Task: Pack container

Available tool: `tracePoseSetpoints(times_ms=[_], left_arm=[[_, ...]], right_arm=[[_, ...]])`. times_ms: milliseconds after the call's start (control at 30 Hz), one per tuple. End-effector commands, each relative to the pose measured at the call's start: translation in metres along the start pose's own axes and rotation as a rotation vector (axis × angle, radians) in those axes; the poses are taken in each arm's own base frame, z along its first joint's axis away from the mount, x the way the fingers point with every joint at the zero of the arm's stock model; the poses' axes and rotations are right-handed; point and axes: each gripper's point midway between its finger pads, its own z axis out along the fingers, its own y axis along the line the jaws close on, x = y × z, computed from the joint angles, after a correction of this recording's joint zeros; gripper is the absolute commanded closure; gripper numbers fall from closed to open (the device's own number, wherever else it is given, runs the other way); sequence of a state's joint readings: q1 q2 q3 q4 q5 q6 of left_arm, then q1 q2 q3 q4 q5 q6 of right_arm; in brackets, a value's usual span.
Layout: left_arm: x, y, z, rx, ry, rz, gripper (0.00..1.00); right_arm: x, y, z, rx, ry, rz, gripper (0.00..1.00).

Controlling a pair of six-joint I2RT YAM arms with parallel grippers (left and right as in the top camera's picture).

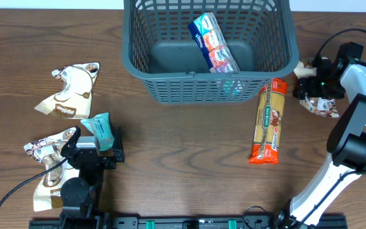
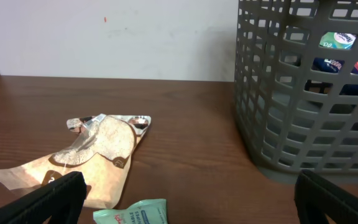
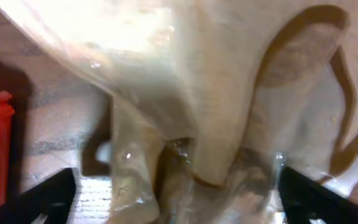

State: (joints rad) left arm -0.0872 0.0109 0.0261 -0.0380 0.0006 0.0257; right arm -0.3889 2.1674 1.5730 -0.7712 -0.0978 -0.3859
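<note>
The right gripper (image 3: 179, 202) is straddling a crinkled pouch (image 3: 216, 93) with its jaws wide, not yet pinching. The container (image 1: 208, 76) is sitting near, to its left, so this arm is closer than the left gripper (image 2: 185, 205), which is also gaping.

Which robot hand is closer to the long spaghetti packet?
Right. The right hand sits beside the spaghetti packet; the left hand is far across, by a teal packet.
</note>
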Motion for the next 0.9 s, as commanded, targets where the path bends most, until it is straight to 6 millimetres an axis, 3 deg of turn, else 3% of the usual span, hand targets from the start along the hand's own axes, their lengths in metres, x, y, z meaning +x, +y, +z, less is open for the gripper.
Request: tracePoseSetpoints(times_ms=[0, 33, 67, 100, 200, 233, 267, 733, 867], left_arm=[[0.018, 0.001, 0.001, -0.007, 0.051, 0.002, 0.01], [0.018, 0.001, 0.001, -0.007, 0.051, 0.002, 0.01], [0.018, 0.001, 0.001, -0.007, 0.051, 0.002, 0.01], [0.018, 0.001, 0.001, -0.007, 0.051, 0.002, 0.01], [0.018, 0.001, 0.001, -0.007, 0.051, 0.002, 0.01], [0.018, 0.001, 0.001, -0.007, 0.051, 0.002, 0.01], [0.018, 0.001, 0.001, -0.007, 0.051, 0.002, 0.01], [0.018, 0.001, 0.001, -0.007, 0.051, 0.002, 0.01], [0.018, 0.001, 0.001, -0.007, 0.051, 0.002, 0.01]], right_arm=[[0.005, 0.004, 0.008, -0.031, 0.014, 0.001, 0.25], [0.005, 0.004, 0.008, -0.031, 0.016, 0.001, 0.36], [0.005, 0.004, 0.008, -0.031, 0.016, 0.003, 0.69], [0.005, 0.004, 0.008, -0.03, 0.016, 0.012, 0.72], [0.005, 0.004, 0.008, -0.031, 0.017, 0.014, 0.69], [0.006, 0.005, 0.008, -0.031, 0.018, 0.021, 0.86], [0.005, 0.005, 0.008, -0.031, 0.018, 0.026, 0.98], [0.003, 0.01, 0.007, -0.062, 0.005, 0.067, 0.98], [-0.007, 0.013, -0.008, -0.079, -0.039, 0.089, 0.98]])
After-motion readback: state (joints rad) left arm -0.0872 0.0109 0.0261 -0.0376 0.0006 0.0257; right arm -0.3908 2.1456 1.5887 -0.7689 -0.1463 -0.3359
